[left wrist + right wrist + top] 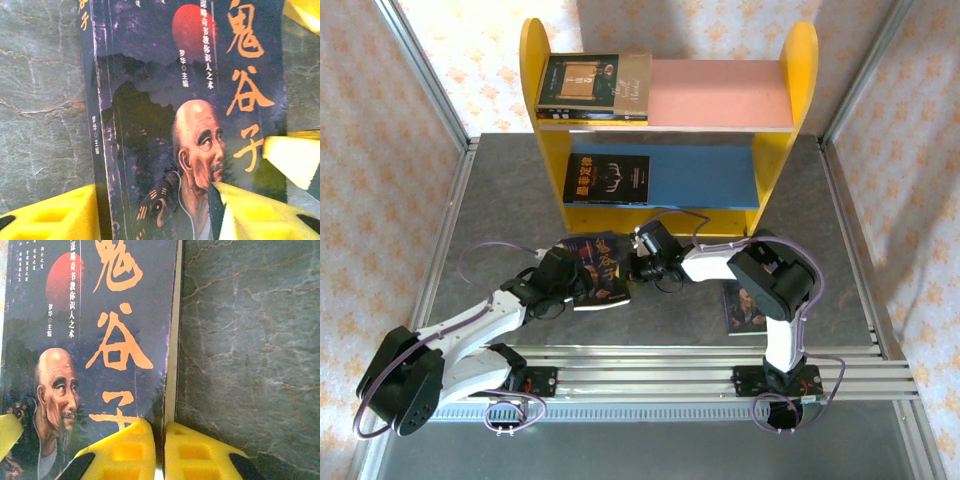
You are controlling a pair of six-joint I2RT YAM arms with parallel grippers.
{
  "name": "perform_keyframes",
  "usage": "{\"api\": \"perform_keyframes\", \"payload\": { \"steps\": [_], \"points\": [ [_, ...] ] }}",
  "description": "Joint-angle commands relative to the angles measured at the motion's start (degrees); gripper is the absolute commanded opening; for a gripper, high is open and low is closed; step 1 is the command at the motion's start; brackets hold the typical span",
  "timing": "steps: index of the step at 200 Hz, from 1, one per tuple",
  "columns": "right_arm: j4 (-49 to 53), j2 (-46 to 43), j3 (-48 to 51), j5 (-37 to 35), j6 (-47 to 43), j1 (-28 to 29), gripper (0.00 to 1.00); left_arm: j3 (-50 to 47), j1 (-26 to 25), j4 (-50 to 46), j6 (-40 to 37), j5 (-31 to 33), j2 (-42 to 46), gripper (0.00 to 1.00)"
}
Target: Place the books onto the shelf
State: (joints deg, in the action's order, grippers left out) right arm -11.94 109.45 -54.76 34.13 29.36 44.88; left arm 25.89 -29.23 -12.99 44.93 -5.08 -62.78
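Right gripper (pixel 159 429) pinching bearded-man book (pixel 100 340) fore-edge | left gripper (pixel 150 197) apart astride spine | long axis points toward shelf (pixel 532 80)

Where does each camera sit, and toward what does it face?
Top external: above and behind the arm bases, facing down at the table, the shelf and both arms.
Left wrist: on the left arm, facing the cover of the bearded-man book closely; the open left gripper has a finger on either side of the spine.
Right wrist: on the right arm, facing that book's page edge, which the right gripper pinches.
Shared: both wrist views show the same cover.
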Motion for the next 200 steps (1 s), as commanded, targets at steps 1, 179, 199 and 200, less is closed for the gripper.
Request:
{"api": "perform_keyframes", "payload": {
  "steps": [1,179,199,200],
  "points": [
    [6.87,2.90,0.78,-1.06,-1.06,1.70,0.09,1.15,-0.68,6.95,0.06,-4.28,-0.15,0.52],
    [5.61,-0.09,3.76,3.36,-5.62,1.70,0.01,3.55,0.27,10.41,-0.18,-6.74,-1.53,0.55],
    [5.59,-0.77,4.47,3.64,-6.31,1.63,0.00,3.98,0.32,11.78,-0.10,-7.96,-1.97,0.43],
    [5.56,-0.79,4.57,3.70,-6.41,1.62,0.00,4.03,0.32,11.82,-0.10,-8.03,-1.98,0.42]
  ]
}}
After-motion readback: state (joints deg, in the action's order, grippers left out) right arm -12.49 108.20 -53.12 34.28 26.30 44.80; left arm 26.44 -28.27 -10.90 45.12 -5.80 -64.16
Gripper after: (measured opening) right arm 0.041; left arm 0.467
